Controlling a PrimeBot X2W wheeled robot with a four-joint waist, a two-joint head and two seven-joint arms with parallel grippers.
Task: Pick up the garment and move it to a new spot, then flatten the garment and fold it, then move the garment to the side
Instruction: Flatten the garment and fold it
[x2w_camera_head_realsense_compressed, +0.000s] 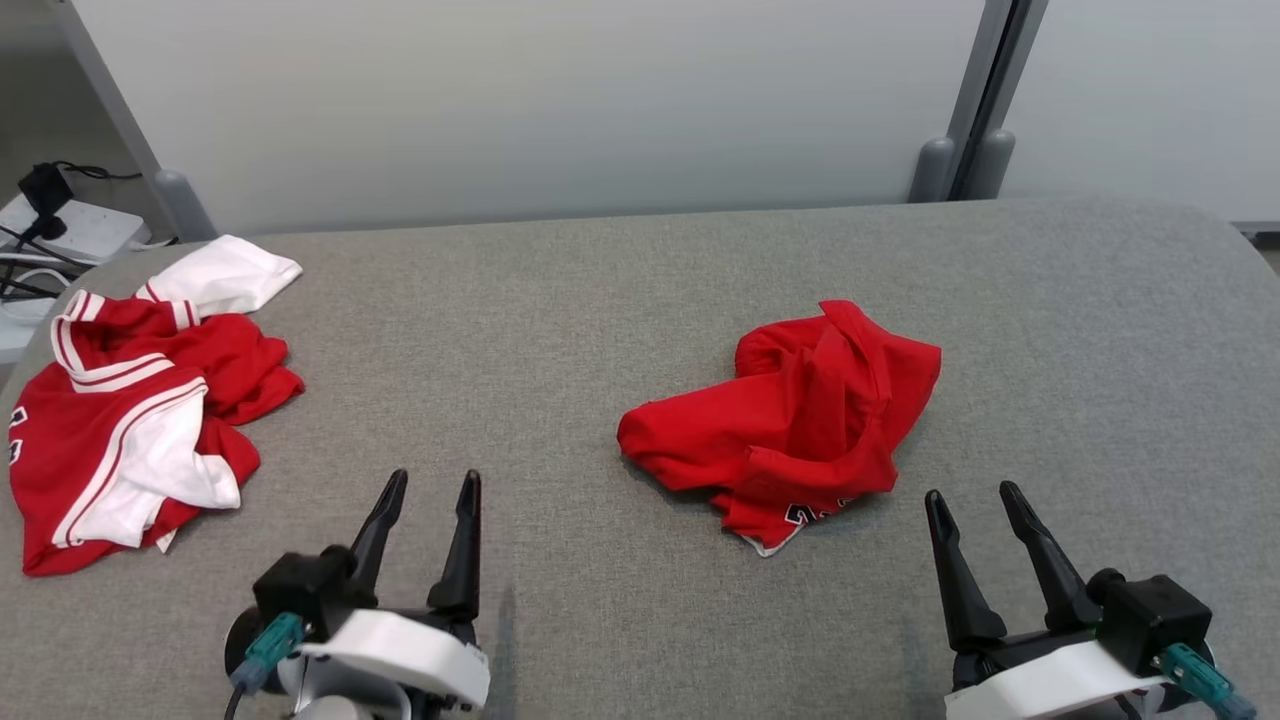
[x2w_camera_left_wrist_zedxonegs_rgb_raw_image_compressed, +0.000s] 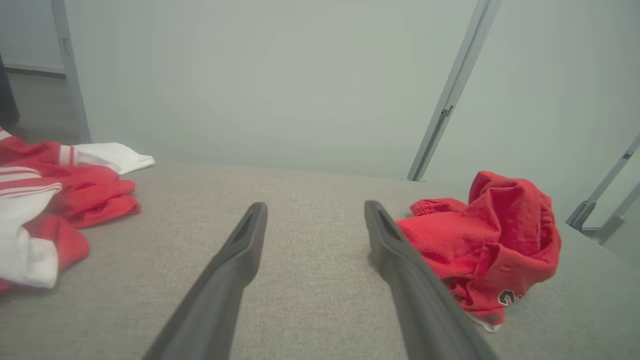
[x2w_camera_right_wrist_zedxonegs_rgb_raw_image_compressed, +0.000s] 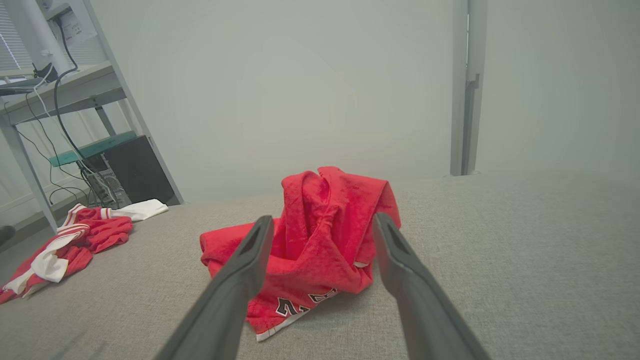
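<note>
Seemingly aloft: left gripper (x2w_camera_head_realsense_compressed: 435, 478), right gripper (x2w_camera_head_realsense_compressed: 970, 491).

Bare cushion (x2w_camera_head_realsense_compressed: 560, 290) lies open between red garment (x2w_camera_head_realsense_compressed: 790, 410) and striped heap (x2w_camera_head_realsense_compressed: 130, 420).

garment (x2w_camera_head_realsense_compressed: 790, 420): soft matt red cloth | table (x2w_camera_head_realsense_compressed: 620, 290): grey woven fabric, slightly rough | fingers (x2w_camera_head_realsense_compressed: 465, 540): matt dark plastic

You are holding your left hand (x2w_camera_head_realsense_compressed: 435, 478) at the lower left and your right hand (x2w_camera_head_realsense_compressed: 970, 492) at the lower right, both with dark fingers (x2w_camera_head_realsense_compressed: 462, 540) spread wide apart, pointing forward.
</note>
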